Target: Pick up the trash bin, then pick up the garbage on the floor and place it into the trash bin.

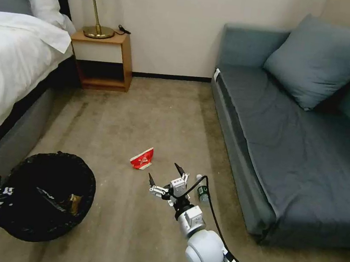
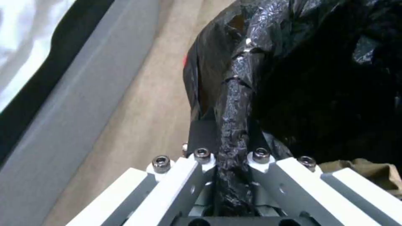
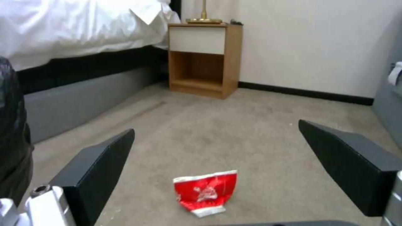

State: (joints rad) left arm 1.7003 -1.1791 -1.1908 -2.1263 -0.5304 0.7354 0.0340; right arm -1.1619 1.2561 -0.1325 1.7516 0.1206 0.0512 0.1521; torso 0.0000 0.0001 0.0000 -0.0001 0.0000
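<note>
The crumpled red-and-white paper carton (image 1: 142, 158) lies on the beige carpet floor (image 1: 151, 115) just ahead of the right pincer (image 1: 164, 175), whose black fingers gape wide and empty, aimed straight at it; this arm is the nearer one. Just beside that pincer, sofa-side, lies a small clear bottle with a green label (image 1: 202, 189). The left pincer (image 2: 231, 157) is clamped on the crinkled black liner at the rim of the low round trash bin (image 1: 46, 194) (tan cardboard inside), carried well apart from the carton, bed-side.
</note>
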